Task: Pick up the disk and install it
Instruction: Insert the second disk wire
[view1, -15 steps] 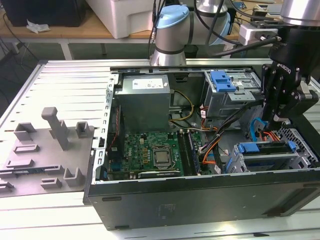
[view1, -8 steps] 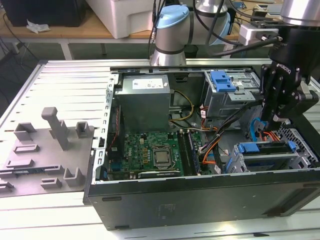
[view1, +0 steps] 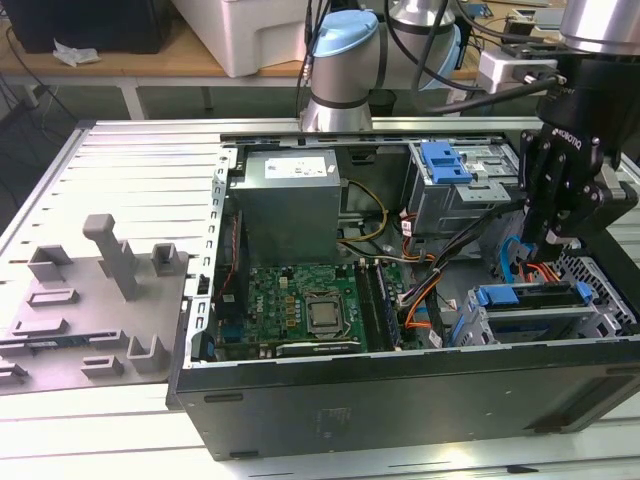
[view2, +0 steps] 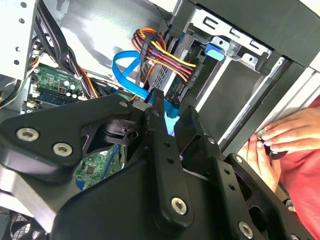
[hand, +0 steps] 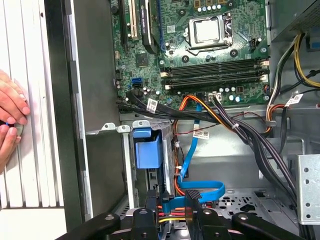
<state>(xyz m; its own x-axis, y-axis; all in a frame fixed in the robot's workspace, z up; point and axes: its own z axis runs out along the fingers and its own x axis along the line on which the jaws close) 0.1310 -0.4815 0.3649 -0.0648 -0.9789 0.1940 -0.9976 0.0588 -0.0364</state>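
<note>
**A:** The disk (view1: 540, 320), a flat rectangular silver-metal hard drive with bright blue plastic side rails: where do you have it?

**B:** In the exterior view I see it in the grey sheet-metal drive cage (view1: 470, 325) of the open black computer case (view1: 400, 400). That is about three o'clock from the square processor socket (view1: 323, 315) on the green motherboard (view1: 290, 300). It looks to be lying in the bay, not held by me.

**A:** And your claw?

**B:** My black claw (view1: 548, 240) hangs just above the cage, at about twelve o'clock from the disk. In the first wrist view its fingers (hand: 151, 200) stand apart with nothing between them but the cables behind, so I call it parted and empty. A flat blue ribbon cable (hand: 200, 190) loops close by.

**A:** How would it handle?

**B:** Stiff and fairly dense for its size, I would judge, with smooth, slippery metal faces. It is likely fragile to knocks. The plastic rails along the long edges look like the best grip, since they give a little.

**A:** Anything else?

**B:** A person's hand (hand: 10, 120) rests on the ribbed aluminium table (hand: 35, 165) beside the case.
</note>
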